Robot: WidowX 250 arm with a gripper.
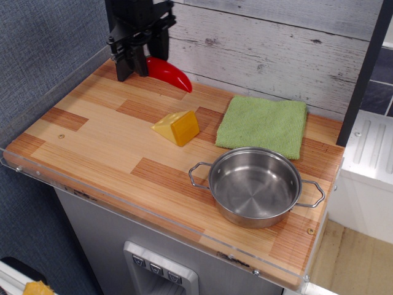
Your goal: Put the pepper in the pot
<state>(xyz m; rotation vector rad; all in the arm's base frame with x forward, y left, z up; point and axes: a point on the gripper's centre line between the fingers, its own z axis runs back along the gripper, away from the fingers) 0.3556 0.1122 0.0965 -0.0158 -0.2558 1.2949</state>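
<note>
The one view looks down at a wooden table point(110, 147) from the front. A gray plank wall point(276, 43) stands behind it.

The black gripper point(138, 61) hangs over the far left corner of the table. It is closed on the pepper point(169, 72), pinching it at the stem end. The pepper is red and shiny. Its thick end is tucked between the black fingers point(123, 61), so the stem is hidden. Its pointed tip sticks out to the right and dips down a little. The pepper looks lifted off the wood, near the bottom of the wall.

A yellow cheese wedge point(177, 126) sits on the table near the middle. It lies in front of the pepper and apart from it.

A green cloth point(263, 125) lies flat at the back right, close to the wall. It is just to the right of the cheese.

The pot point(255, 186) stands at the front right, just in front of the cloth. It is round, shiny and shallow, and nothing is in it. One wire handle point(198, 174) points left and the other handle point(313, 193) points right. The pot is well apart from the pepper, across the table from it.

A clear plastic strip point(153, 216) runs along the front edge of the table.
</note>
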